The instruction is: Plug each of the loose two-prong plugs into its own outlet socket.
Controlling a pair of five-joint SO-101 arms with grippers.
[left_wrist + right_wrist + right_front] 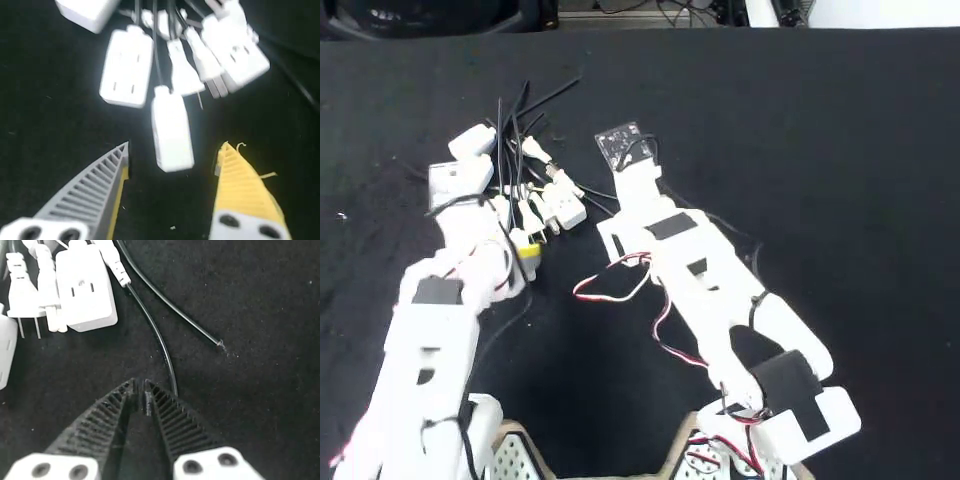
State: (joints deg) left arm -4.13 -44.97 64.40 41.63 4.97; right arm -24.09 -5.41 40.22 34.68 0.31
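On the left side of the black table, the left gripper hangs low over a heap of white parts. Its jaws are spread wide, one grey finger and one yellow finger. A narrow outlet block lies on the table between the two tips, and as far as can be seen it touches neither of them. Just beyond this block lies a wider outlet socket with its slots facing up. Beside it are two-prong plugs on black cords, with their prongs free, and next to them a third socket piece. To the right of the heap is the right gripper. Its black jaws are pressed together, with nothing between them. A thin black cable runs over the table and runs out of sight under one finger. Near it lie a square outlet block and a loose plug with two bare prongs.
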